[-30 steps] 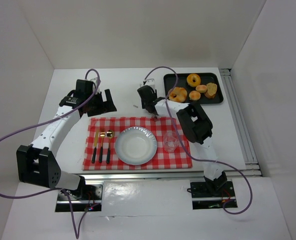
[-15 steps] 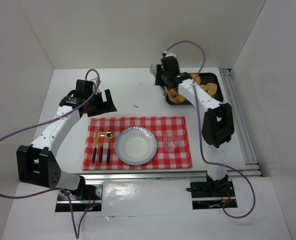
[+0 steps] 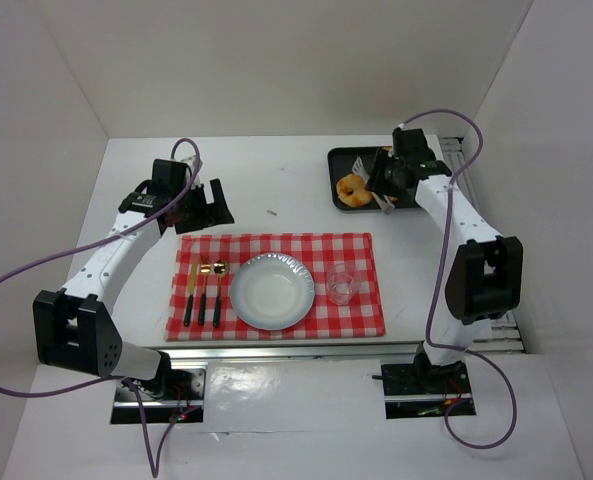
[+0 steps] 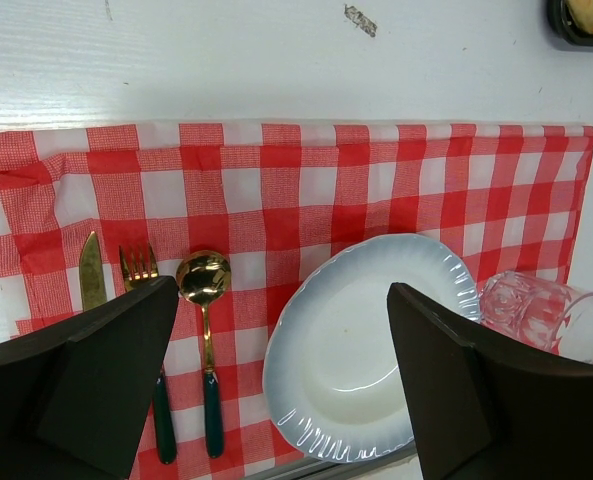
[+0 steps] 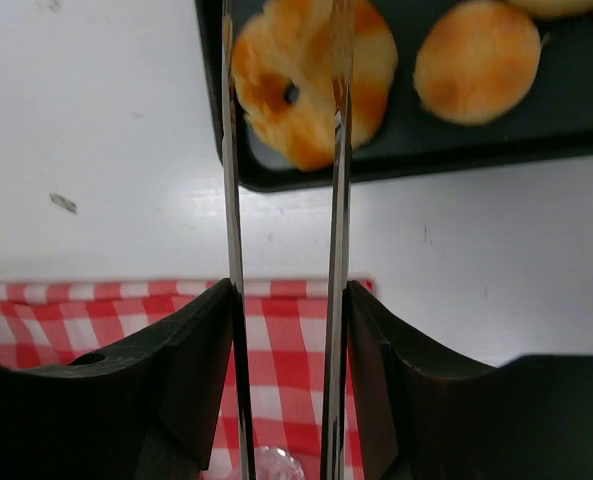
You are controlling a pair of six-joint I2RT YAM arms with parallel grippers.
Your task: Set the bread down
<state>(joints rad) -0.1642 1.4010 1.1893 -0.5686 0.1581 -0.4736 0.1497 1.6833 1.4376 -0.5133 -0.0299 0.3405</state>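
Note:
A black tray (image 3: 342,160) at the back right holds breads; a ring-shaped bread (image 3: 354,189) lies at its near left corner, and my right arm hides the rest. My right gripper (image 3: 388,180) hovers over the tray, shut on metal tongs (image 5: 232,200). In the right wrist view (image 5: 286,330) the two tong blades stand apart, their tips over the ring bread (image 5: 276,50), with a round bun (image 5: 476,60) beside it. A white plate (image 3: 271,291) sits empty on the red checked cloth (image 3: 356,250). My left gripper (image 3: 208,203) is wide open and empty, above the cloth's far left corner (image 4: 286,380).
A gold knife, fork and spoon (image 3: 204,285) lie left of the plate. A clear glass (image 3: 341,284) lies on the cloth right of it. White walls enclose the table. A metal rail (image 3: 486,250) runs along the right edge.
My right arm has swung with the tongs from the cloth's far edge rightwards to above the bread tray. The left arm has not moved.

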